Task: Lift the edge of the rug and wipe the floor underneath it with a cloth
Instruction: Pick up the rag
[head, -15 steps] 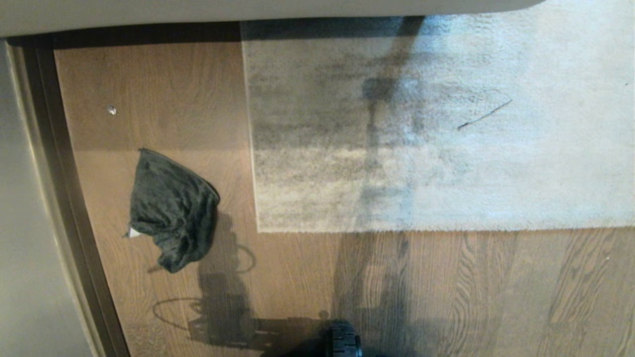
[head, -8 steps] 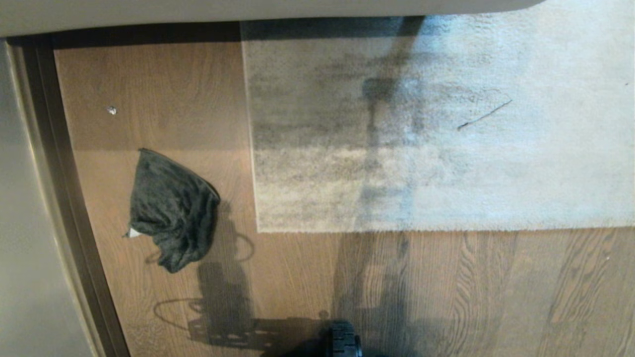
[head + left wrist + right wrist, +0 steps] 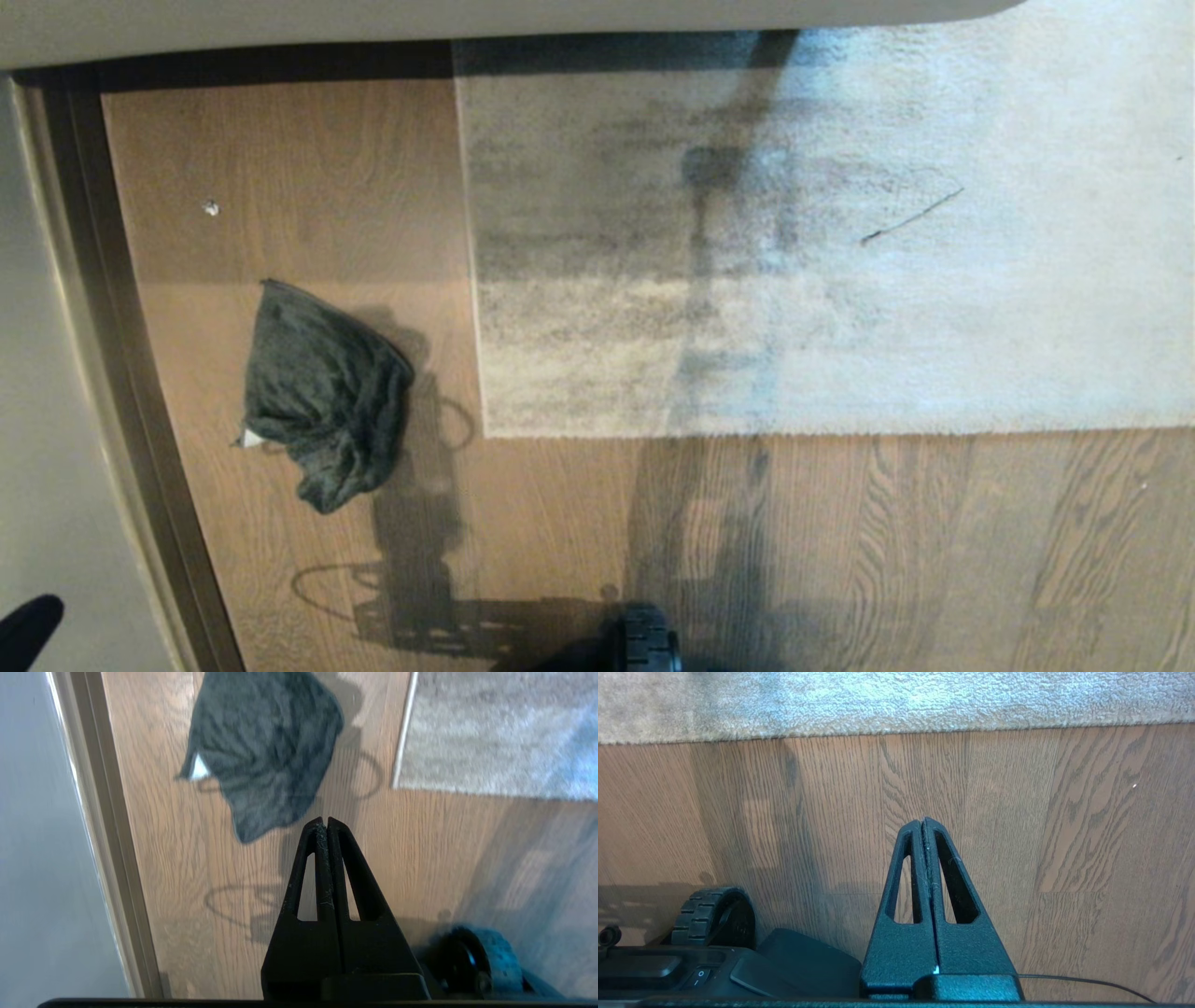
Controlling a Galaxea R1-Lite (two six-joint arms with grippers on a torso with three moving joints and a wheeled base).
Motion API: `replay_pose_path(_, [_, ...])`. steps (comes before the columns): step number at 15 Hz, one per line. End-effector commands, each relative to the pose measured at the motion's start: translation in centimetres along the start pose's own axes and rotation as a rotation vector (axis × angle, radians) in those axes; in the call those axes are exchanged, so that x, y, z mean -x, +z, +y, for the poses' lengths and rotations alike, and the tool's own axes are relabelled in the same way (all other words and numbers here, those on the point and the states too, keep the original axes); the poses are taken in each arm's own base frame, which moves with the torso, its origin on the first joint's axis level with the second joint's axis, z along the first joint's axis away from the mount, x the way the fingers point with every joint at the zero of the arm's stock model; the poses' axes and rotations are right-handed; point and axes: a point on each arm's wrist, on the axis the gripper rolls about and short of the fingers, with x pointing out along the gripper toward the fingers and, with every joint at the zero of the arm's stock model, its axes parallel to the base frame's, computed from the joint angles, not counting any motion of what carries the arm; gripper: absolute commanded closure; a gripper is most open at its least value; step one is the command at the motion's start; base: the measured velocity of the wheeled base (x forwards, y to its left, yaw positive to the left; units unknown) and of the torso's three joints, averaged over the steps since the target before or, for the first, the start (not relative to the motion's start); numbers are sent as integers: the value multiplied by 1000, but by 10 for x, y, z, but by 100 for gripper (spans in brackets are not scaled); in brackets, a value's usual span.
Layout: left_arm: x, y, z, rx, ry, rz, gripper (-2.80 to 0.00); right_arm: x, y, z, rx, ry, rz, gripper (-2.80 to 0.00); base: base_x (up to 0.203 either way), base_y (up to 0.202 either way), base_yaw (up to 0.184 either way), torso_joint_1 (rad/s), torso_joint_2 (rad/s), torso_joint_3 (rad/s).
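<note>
1. Right gripper [image 3: 923,820]: fingers pressed together, empty, hanging over bare floor [image 3: 1064,826] by the robot's base. Looks parked; leave it there until the lift.
2. Left gripper [image 3: 325,819]: also closed tip to tip, holding nothing, poised above the planks just short of the cloth [image 3: 264,746]. Not touching it.
3. Cloth sits bunched on the wood near the left wall trim [image 3: 140,392], beside the rug but clear of it.
4. My read of the step: fetch the cloth. Spread the fingers before descending, aim for the thick middle fold, not the thin white tag [image 3: 200,769].
5. Rug edge [image 3: 478,308] and corner [image 3: 487,431] lie flat; nothing lifted yet.
6. Risk: a shallow pinch just drags the fabric along the floor.
</note>
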Motion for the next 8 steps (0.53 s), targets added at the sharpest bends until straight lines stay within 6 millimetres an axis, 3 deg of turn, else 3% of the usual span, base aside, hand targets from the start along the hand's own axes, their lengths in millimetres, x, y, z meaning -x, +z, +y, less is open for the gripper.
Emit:
replay_pose_path(1, [-17, 2, 0, -5, 7, 71, 0, 0, 0, 0, 0, 0, 0, 0, 0, 0, 0, 0, 0, 0])
replay_pose_path(8, [-69, 7, 2, -29, 48, 139, 0, 0, 0, 0, 0, 0, 0, 0, 0, 0, 0, 0, 0, 0])
